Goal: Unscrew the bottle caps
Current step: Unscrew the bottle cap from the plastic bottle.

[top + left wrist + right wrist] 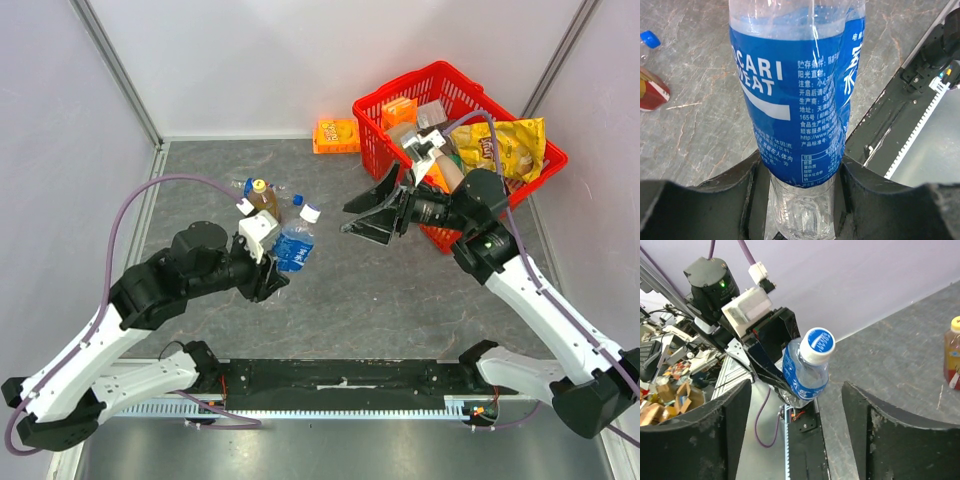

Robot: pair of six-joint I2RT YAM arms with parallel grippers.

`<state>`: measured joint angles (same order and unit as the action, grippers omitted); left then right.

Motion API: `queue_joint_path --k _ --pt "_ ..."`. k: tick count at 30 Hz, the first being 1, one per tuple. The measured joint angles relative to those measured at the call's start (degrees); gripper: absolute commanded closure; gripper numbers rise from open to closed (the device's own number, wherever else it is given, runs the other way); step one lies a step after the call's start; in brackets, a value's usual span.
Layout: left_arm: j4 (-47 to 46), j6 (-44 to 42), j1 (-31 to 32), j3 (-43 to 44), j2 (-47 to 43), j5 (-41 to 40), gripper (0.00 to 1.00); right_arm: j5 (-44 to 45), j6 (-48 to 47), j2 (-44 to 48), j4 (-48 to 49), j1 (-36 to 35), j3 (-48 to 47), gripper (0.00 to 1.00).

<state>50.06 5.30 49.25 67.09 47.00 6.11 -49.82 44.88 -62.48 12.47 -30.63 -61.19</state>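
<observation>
Left pincer (283, 262): clenched on blue-label bottle (795, 100) (cap (819, 344) on).
Right pincer (365, 212): released, apart from it.
Basket (372, 108), 1 o'clock: snack packets (500, 145).

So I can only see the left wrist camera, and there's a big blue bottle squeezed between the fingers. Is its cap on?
Observer: Yes. The right wrist view shows the white-and-blue cap sitting on the held bottle.
Operator: Is the other hand twisting it?
Observer: No. From above, the right gripper is open, with a gap between it and that cap.
Operator: And the brown-and-red thing in my corner, has it got a cap?
Observer: Yes. That's the amber bottle, standing on the table with a yellow cap on top.
</observation>
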Motion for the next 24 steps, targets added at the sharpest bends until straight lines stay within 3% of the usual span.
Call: queue_joint_path --k 5,11,15,21,24 --pt "0.83 0.07 0.02 -1.22 -0.04 -1.53 0.76 3.56 0.33 -0.74 -2.23 0.0 -1.99 0.04" --pt "0.87 0.04 0.02 -2.23 1.55 -1.84 0.76 8.72 1.05 -6.38 -7.52 -0.79 -3.98 0.03" --pt "0.85 0.04 0.02 -2.27 2.05 -2.62 0.76 11.34 2.08 -9.57 -9.55 -2.4 -5.68 0.08" --pt "0.85 0.02 0.02 -2.32 2.91 -3.06 0.76 13.31 3.91 -12.31 -9.66 -5.79 -7.17 0.25" --pt "0.83 0.02 0.0 -2.58 3.32 -3.08 0.76 13.94 4.57 -12.55 -9.73 -6.64 -7.17 0.28"
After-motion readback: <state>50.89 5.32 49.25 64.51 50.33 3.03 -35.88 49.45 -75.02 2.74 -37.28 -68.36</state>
